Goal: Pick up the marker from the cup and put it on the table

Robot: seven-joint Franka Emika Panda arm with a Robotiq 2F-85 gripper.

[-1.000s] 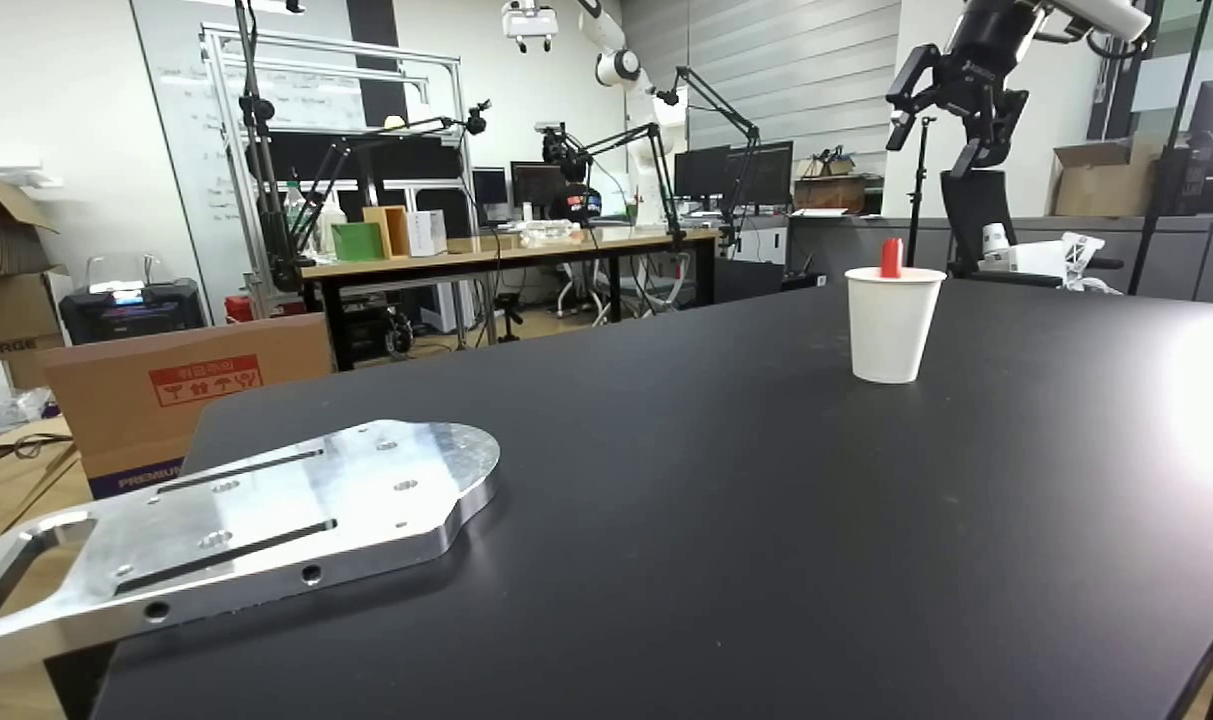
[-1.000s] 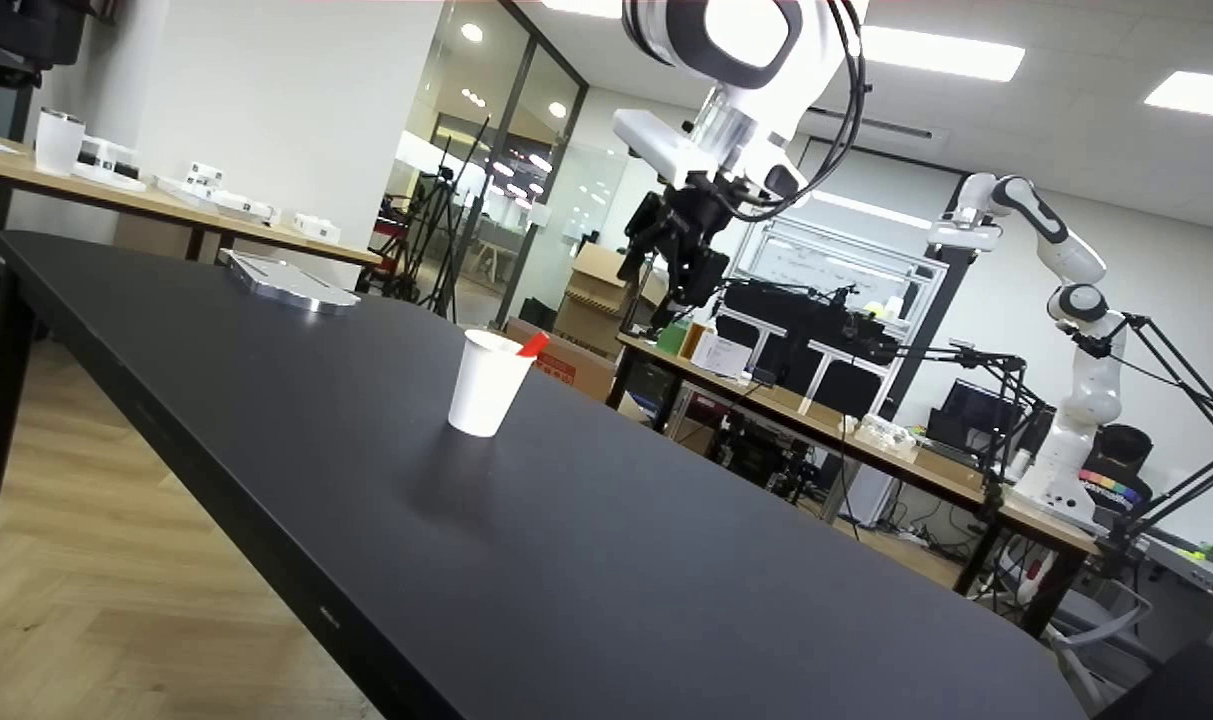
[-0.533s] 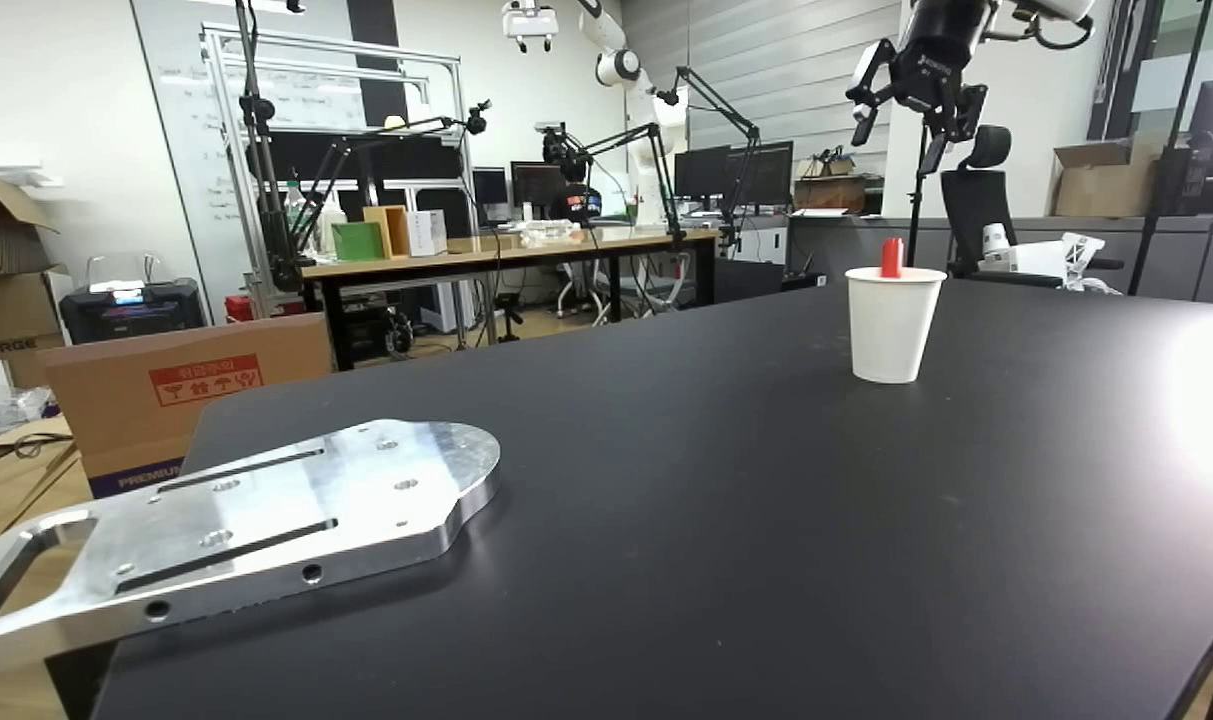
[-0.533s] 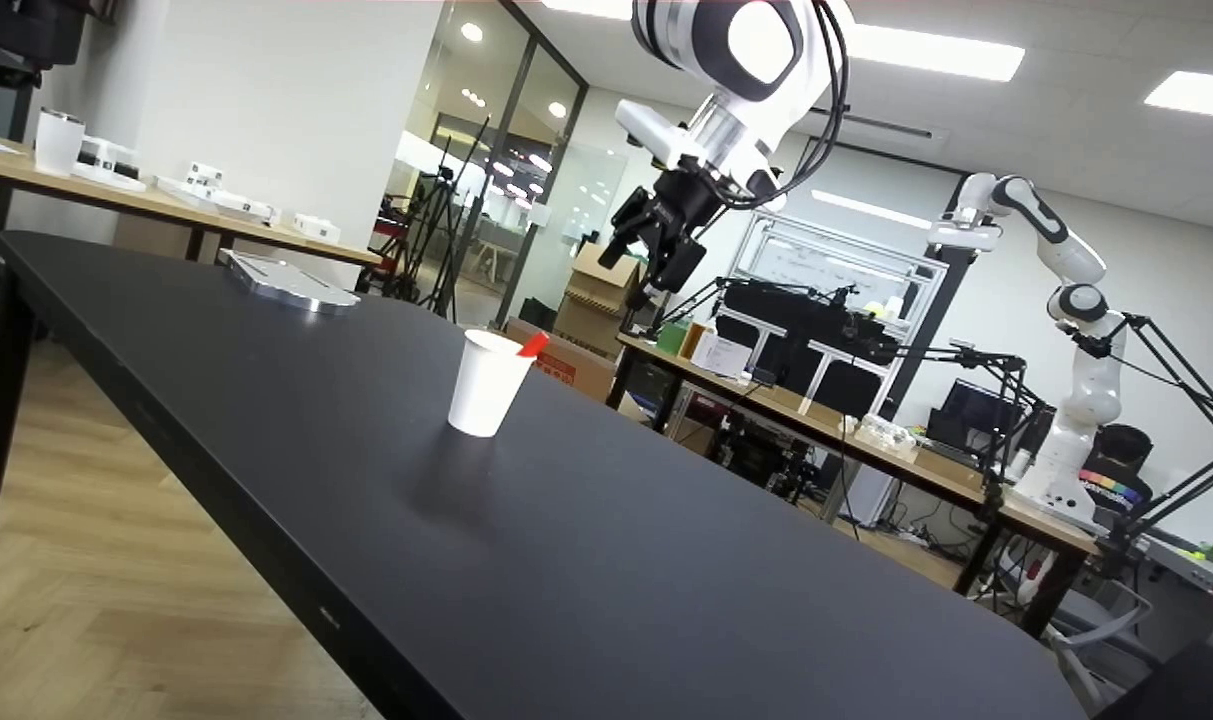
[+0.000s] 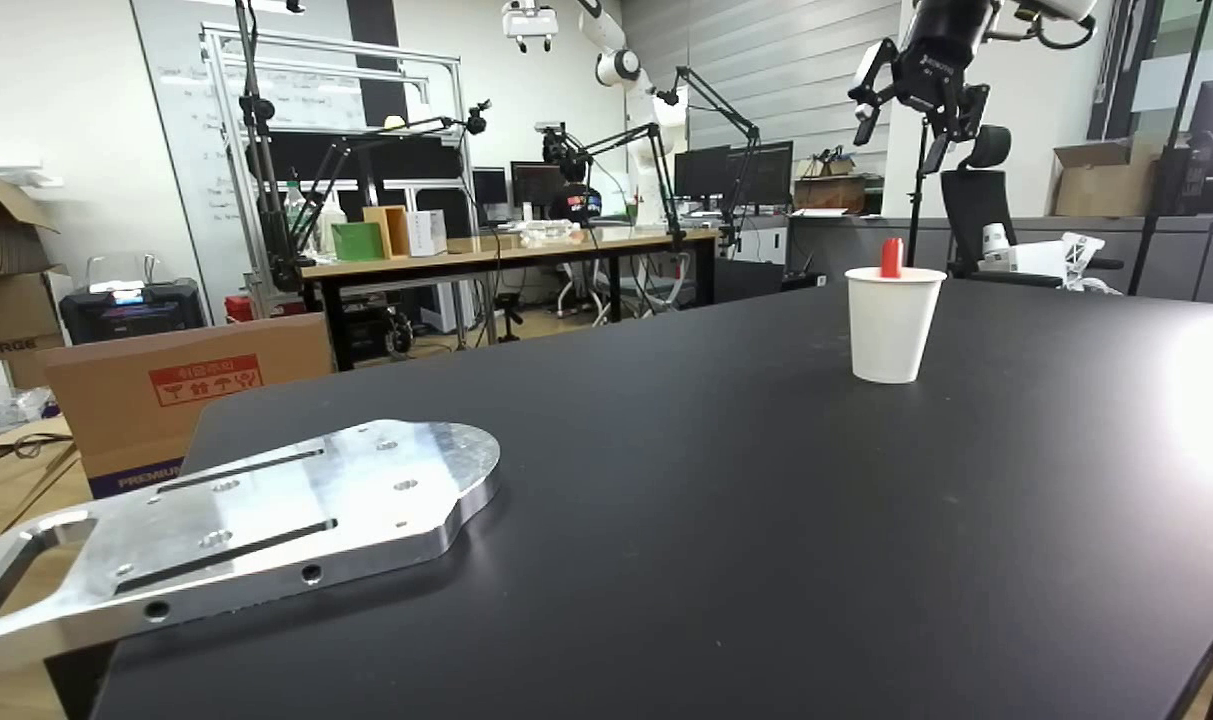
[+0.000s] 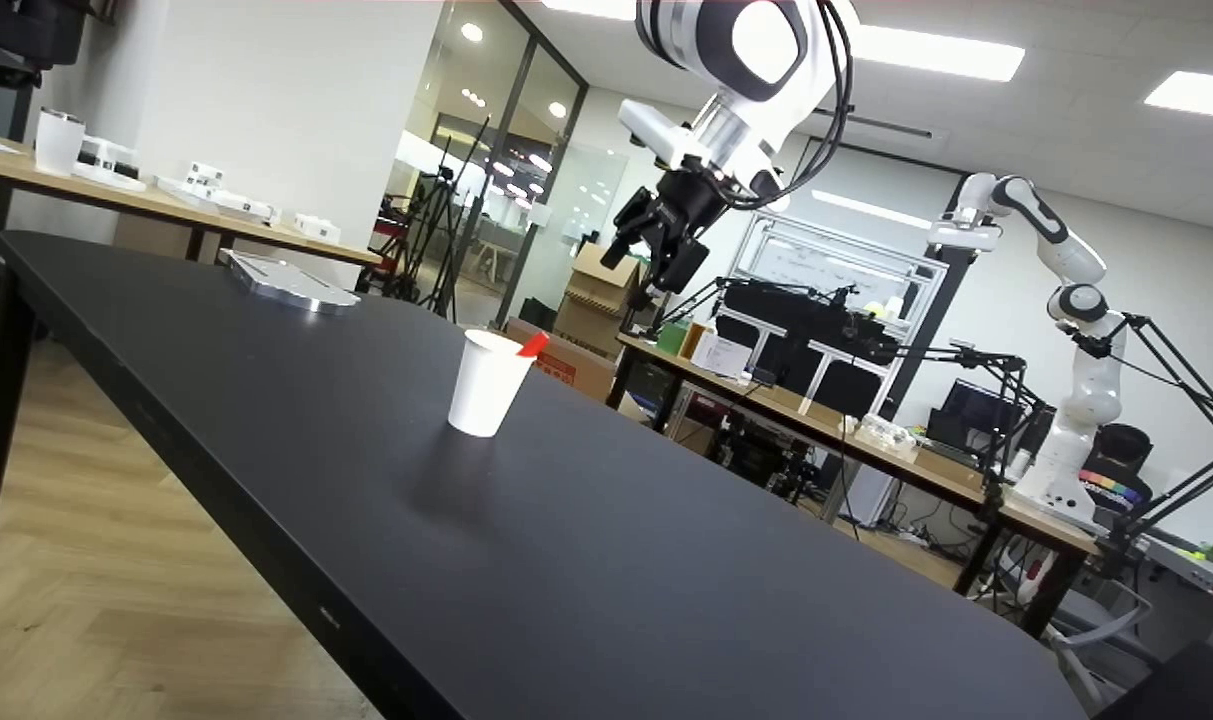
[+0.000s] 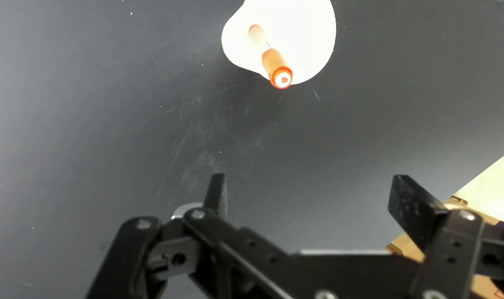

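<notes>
A white paper cup (image 5: 891, 335) stands upright on the black table (image 5: 726, 560). It also shows in an exterior view (image 6: 486, 390) and in the wrist view (image 7: 306, 37). A red-capped marker (image 5: 892, 258) leans in the cup, its end above the rim; the marker also shows in an exterior view (image 6: 533, 345). In the wrist view the marker (image 7: 276, 66) looks orange and points toward my gripper. My gripper (image 5: 897, 150) is open and empty, well above the table and apart from the cup. Its two fingers (image 7: 310, 182) stand wide apart in the wrist view.
A silver metal plate (image 5: 296, 500) lies at one end of the table and also shows in an exterior view (image 6: 291, 283). A cardboard box (image 5: 191, 390) stands beyond the table edge. Another bench (image 6: 816, 420) with equipment is behind.
Since one second ago my gripper has moved a little to the left in both exterior views and its tilt has changed. In the last half second it has barely moved. Cup and marker are unmoved.
</notes>
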